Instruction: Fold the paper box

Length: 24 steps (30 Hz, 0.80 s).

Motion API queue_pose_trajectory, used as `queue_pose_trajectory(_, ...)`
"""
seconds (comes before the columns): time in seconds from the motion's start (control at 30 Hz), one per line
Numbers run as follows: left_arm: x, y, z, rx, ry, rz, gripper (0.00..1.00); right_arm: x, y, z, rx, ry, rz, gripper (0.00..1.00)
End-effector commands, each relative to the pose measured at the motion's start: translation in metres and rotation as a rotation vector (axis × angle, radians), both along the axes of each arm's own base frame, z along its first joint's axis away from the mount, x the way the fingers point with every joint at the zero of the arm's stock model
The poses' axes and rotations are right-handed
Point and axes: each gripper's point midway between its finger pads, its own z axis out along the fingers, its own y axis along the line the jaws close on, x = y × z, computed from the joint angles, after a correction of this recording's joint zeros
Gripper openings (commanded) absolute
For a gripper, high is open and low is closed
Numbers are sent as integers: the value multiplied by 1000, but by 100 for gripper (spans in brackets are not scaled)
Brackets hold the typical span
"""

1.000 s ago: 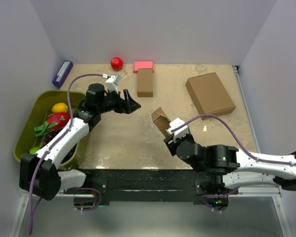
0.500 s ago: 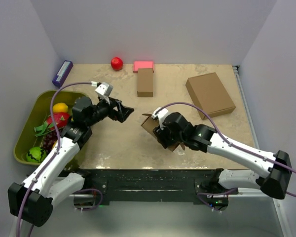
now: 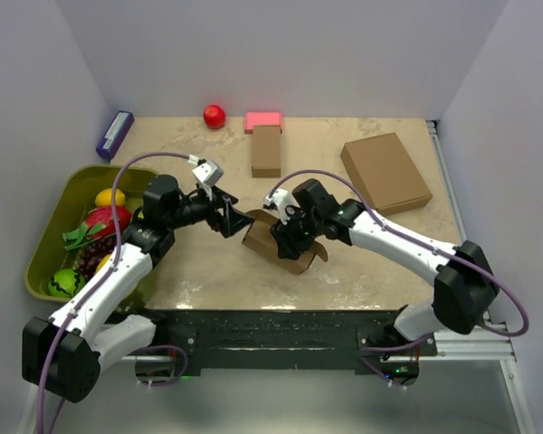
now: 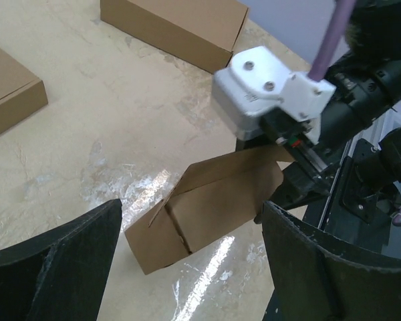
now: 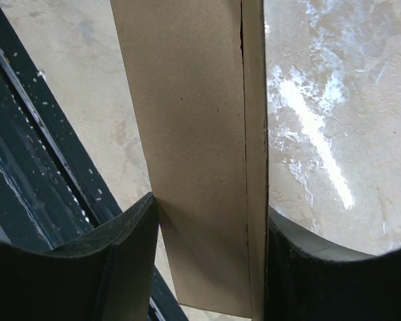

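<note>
The paper box (image 3: 288, 250) is a small brown cardboard piece, partly folded, held above the table near its front middle. My right gripper (image 3: 285, 237) is shut on it; in the right wrist view the box (image 5: 200, 134) sits pinched between both fingers (image 5: 120, 261). My left gripper (image 3: 233, 220) is open and empty, just left of the box and pointing at it. In the left wrist view the box (image 4: 207, 207) hangs between and beyond my spread fingers (image 4: 60, 261), with the right gripper's white wrist housing (image 4: 271, 93) above it.
A narrow brown box (image 3: 266, 150) lies at the back middle with a pink block (image 3: 263, 119) and a red ball (image 3: 214, 115) behind it. A larger brown box (image 3: 385, 172) lies at the right. A green bin (image 3: 63, 271) with toy fruit stands at the left, and a purple object (image 3: 114, 134) lies beyond it.
My right arm has swung the box left and down towards the middle. My left gripper has stayed nearly in place.
</note>
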Motion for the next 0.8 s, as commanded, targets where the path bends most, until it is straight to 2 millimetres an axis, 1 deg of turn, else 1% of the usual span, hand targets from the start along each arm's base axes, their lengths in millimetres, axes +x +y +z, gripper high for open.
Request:
queue_pose_trajectory(0.0,-2,-2,4,2,-35,-36,89,10,15,3,28,15,102,52)
queue_pose_trajectory(0.07,-1,-1,4,15,-45,-37,88,18,15,-1,25,25,104,53)
queue_pose_trajectory(0.1,-1,-1,4,18,-51,-36,88,22,16,-6,13,36,102,54)
queue_pose_trajectory(0.13,-3,2,-1,34,-32,-28,88,24,17,-9,5,39,101,55)
queue_pose_trajectory(0.17,-3,3,-3,43,-33,-24,88,27,16,-11,-3,36,97,62)
queue_pose_trajectory(0.2,-3,3,-4,46,-31,-21,88,29,16,-17,-17,44,93,66)
queue_pose_trajectory(0.23,-2,5,-5,52,-31,-15,88,32,16,-16,-20,40,88,71)
queue_pose_trajectory(0.27,-2,5,-8,59,-27,-14,88,33,16,-16,-25,38,80,78)
queue_pose_trajectory(0.3,-2,6,-9,64,-24,-11,88,36,16,-17,-31,30,67,80)
queue_pose_trajectory(0.37,1,8,-13,82,-15,0,88,38,14,-11,-23,16,44,85)
queue_pose_trajectory(0.4,1,8,-14,88,-14,2,88,41,13,-7,-21,-6,26,87)
queue_pose_trajectory(0.47,4,10,-18,104,-6,11,88,41,9,5,-4,-34,-8,99)
queue_pose_trajectory(0.5,5,10,-19,110,-9,15,88,42,6,7,-7,-47,-26,99)
queue_pose_trajectory(0.53,7,12,-21,119,-6,27,88,42,2,21,12,-82,-46,99)
queue_pose_trajectory(0.63,9,14,-25,139,-1,36,88,38,-5,31,42,-118,-87,99)
queue_pose_trajectory(0.67,9,14,-27,147,2,35,88,36,-8,43,70,-138,-104,99)
queue_pose_trajectory(0.73,10,15,-31,159,14,38,89,31,-14,40,67,-140,-121,99)
queue_pose_trajectory(0.77,11,15,-30,161,10,36,88,31,-17,44,74,-161,-133,99)
